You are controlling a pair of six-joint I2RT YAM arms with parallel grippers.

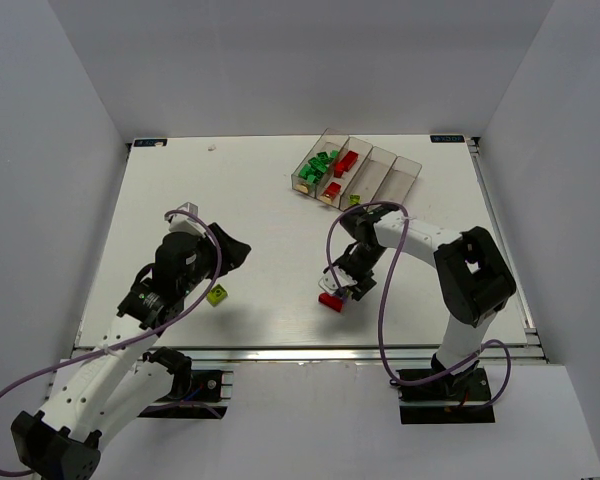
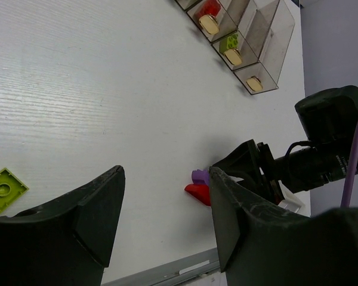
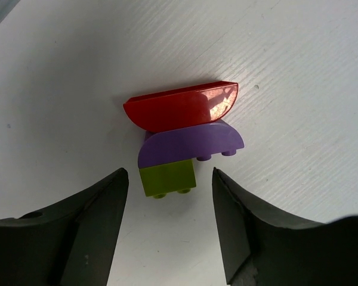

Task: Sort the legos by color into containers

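Note:
A joined stack of legos lies on the table: a red curved brick (image 3: 182, 107), a purple curved brick (image 3: 188, 142) and a small yellow-green brick (image 3: 166, 177). My right gripper (image 3: 169, 179) is open just above it, with the yellow-green end between its fingers. The stack shows as a red brick (image 1: 331, 301) under the right gripper (image 1: 344, 288) in the top view. My left gripper (image 1: 235, 250) is open and empty above the table. A flat yellow-green lego (image 1: 217, 294) lies near it. The containers (image 1: 380, 172) hold green legos (image 1: 321, 162), red legos (image 1: 344, 163) and one yellow-green lego (image 1: 354, 199).
In the left wrist view the open left gripper (image 2: 166, 179) looks across the table at the right arm (image 2: 328, 137), the red brick (image 2: 198, 192) and the purple brick (image 2: 200, 176). The flat yellow-green lego (image 2: 3, 187) lies at the left. White walls stand around the table.

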